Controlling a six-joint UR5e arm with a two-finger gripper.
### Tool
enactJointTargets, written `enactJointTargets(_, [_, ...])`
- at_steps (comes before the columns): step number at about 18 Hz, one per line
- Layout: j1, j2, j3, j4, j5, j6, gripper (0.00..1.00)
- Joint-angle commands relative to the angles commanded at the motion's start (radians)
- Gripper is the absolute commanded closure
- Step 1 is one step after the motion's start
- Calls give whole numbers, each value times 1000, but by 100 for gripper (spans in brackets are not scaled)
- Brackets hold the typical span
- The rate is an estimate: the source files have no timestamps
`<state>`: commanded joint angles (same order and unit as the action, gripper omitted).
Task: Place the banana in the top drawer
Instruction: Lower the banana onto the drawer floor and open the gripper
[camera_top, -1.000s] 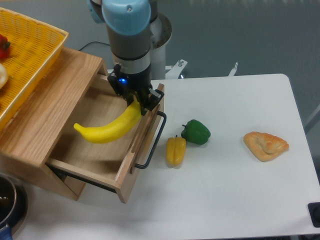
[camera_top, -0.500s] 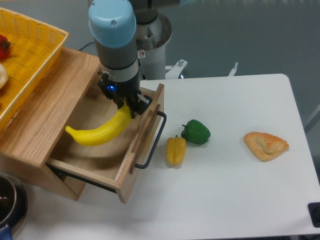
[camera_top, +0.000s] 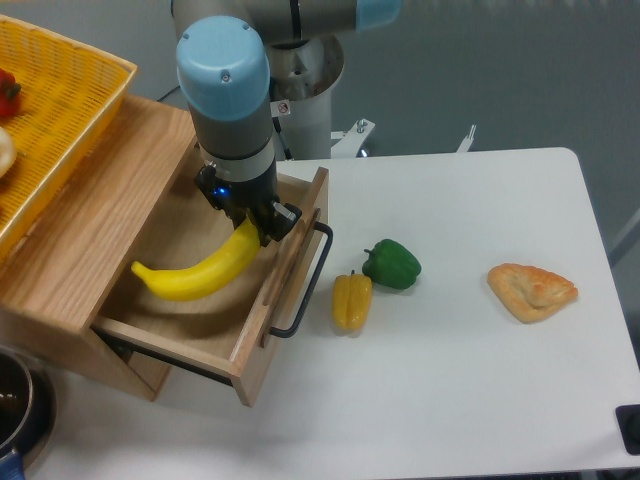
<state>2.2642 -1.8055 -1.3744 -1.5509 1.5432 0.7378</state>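
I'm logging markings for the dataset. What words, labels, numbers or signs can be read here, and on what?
No text is readable.
Small red-and-white sticker on the arm: a sign of some kind, too small to read.
Banana, drawer, basket, peppers, pastry: no markings visible.
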Motion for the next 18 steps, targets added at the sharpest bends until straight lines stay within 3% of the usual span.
enactJointTargets(4, [-2,-11,0,2,0,0,90])
enactJointTargets(10, [-2,-15,0,2,0,2,62])
enactJointTargets(15, [-11,-15,0,3,2,3,49])
enactJointTargets(18, [-17,-15,0,37,6,2,43])
